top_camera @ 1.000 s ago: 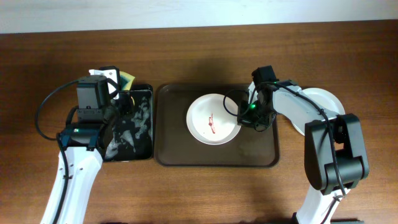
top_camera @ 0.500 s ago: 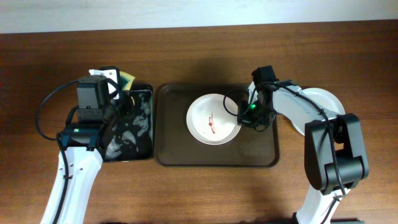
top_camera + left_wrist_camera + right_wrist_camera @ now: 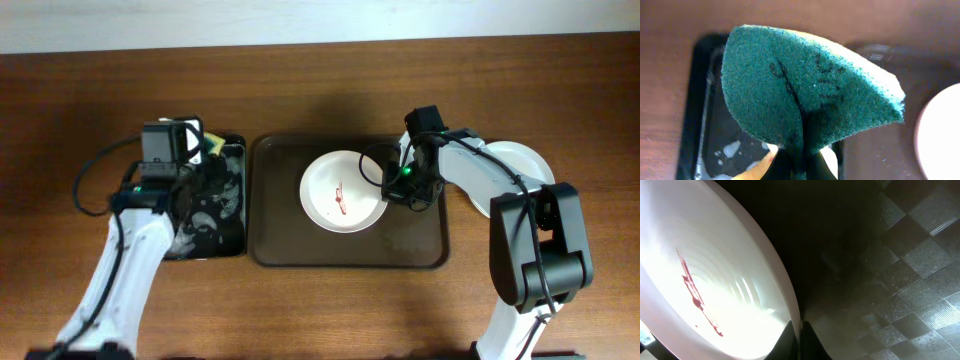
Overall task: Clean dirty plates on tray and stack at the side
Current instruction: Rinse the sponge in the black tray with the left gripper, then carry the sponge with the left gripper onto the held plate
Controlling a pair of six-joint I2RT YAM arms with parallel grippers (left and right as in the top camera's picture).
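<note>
Wooden table [image 3: 320,310] bears plate [image 3: 325,205] on tray [image 3: 285,250], sponge [image 3: 805,90] over black tray [image 3: 228,238].

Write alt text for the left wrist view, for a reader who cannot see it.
A folded green sponge with a yellow back, pinched from below by the left tool, fills most of the frame. Behind it lie a black tray flecked with suds at left, and the brown tray with the edge of a white plate at right.

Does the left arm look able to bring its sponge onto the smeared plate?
Probably yes: the plate is uncovered on its left, and the right gripper only pinches its opposite rim.
</note>
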